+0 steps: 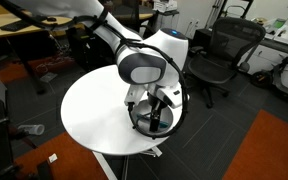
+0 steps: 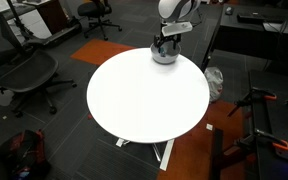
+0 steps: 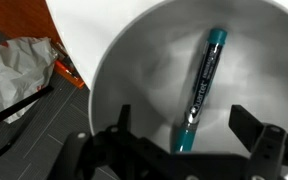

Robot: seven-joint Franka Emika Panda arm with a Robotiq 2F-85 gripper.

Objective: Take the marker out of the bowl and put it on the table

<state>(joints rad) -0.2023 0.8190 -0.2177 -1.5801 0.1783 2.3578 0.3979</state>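
Observation:
The silvery bowl [image 3: 144, 80] sits at the edge of the round white table [image 2: 144, 95]; it also shows in both exterior views [image 1: 150, 122] [image 2: 165, 55]. The teal-and-dark marker [image 3: 200, 85] lies inside the bowl, running from the upper right down toward the middle. My gripper [image 3: 184, 125] is open and hangs just over the bowl, one finger on each side of the marker's lower teal end, not touching it. In both exterior views the gripper [image 1: 152, 108] [image 2: 166, 42] reaches down into the bowl and partly hides the marker.
The bowl is close to the table's rim. Below that rim lie orange carpet and a crumpled white bag [image 3: 14, 70]. Office chairs [image 1: 216, 55] [image 2: 24, 75] and desks stand around the table. Most of the tabletop [image 1: 94, 115] is bare white.

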